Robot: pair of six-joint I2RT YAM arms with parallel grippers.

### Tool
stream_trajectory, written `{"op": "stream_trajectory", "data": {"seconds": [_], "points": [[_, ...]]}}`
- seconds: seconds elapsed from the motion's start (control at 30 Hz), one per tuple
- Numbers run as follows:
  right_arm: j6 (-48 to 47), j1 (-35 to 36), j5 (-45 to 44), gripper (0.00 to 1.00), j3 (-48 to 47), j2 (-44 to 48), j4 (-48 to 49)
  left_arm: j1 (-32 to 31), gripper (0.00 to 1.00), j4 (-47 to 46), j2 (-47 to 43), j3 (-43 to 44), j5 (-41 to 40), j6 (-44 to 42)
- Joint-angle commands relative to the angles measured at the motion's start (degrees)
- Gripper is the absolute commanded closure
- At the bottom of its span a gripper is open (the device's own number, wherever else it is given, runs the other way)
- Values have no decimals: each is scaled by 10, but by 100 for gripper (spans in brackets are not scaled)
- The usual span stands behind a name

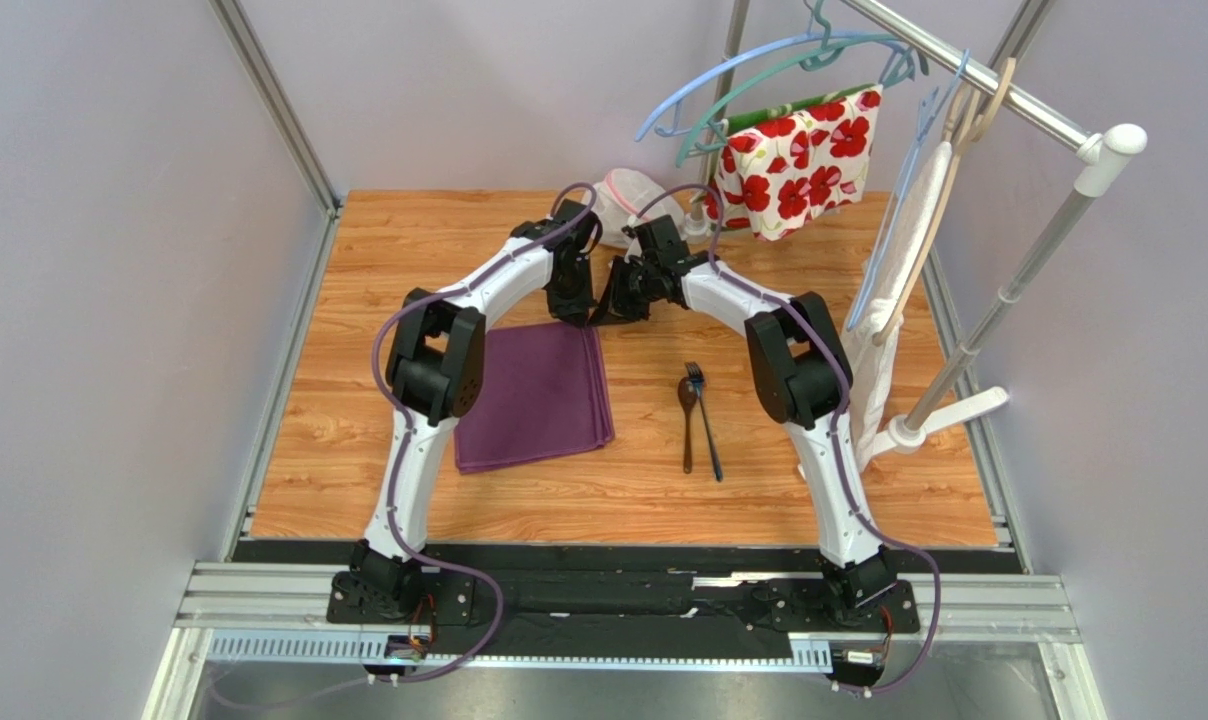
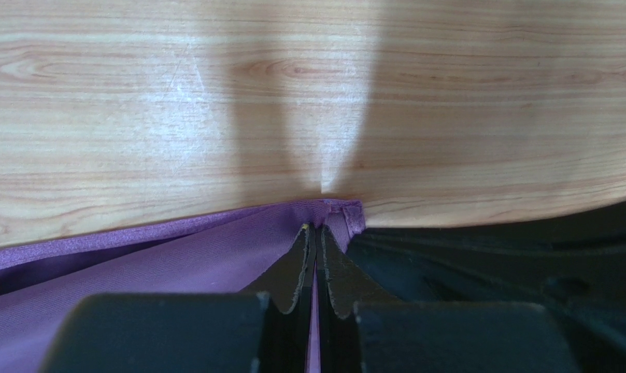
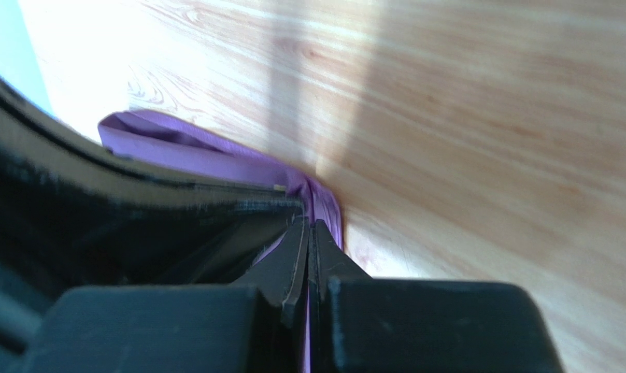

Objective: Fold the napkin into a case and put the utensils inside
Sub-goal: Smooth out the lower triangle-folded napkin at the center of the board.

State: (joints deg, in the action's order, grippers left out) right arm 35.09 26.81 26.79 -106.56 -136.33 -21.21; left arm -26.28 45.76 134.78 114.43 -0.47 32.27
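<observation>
Napkin (image 1: pixel 535 398): lies flat on the counter (image 1: pixel 340 450), left of centre, with its far right corner held from two sides.
Left gripper (image 2: pixel 316 230): clenched on the corner hem, purple cloth showing between the jaws.
Right gripper (image 3: pixel 310 225): clenched on the same corner, close beside the left one.
Utensils (image 1: pixel 697 420): side by side on bare wood, near the cloth's right edge but apart from it.
Risk, grip: both holds sit at the very hem, so a lift could pull the cloth out of one.
Risk, crowding: the two grippers nearly touch, so uneven parting would likely twist or bunch the fold.
Risk, sweep: cloth carried rightward could nudge the utensils.
</observation>
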Motion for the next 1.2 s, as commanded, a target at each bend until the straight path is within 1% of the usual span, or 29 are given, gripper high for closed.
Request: {"op": "stream_trajectory", "data": {"seconds": [0.0,0.2,0.5,0.83,0.97,1.17], "points": [[11,0,12,100,-34,-24,28,-4,96,-3,-48,-9,-3,6],[12,4,10,100,-37,-48,27,-4,96,-3,-58,-8,1,9],[12,5,-4,100,-29,-40,12,-7,97,-10,-58,-4,30,20],[23,-7,-6,100,-22,14,-6,-5,98,-6,-22,10,18,27],[16,-14,-11,100,-34,31,-41,-4,98,-13,-19,10,14,29],[-5,-11,-27,98,-5,82,-65,-4,97,-15,-15,22,16,29]]}}
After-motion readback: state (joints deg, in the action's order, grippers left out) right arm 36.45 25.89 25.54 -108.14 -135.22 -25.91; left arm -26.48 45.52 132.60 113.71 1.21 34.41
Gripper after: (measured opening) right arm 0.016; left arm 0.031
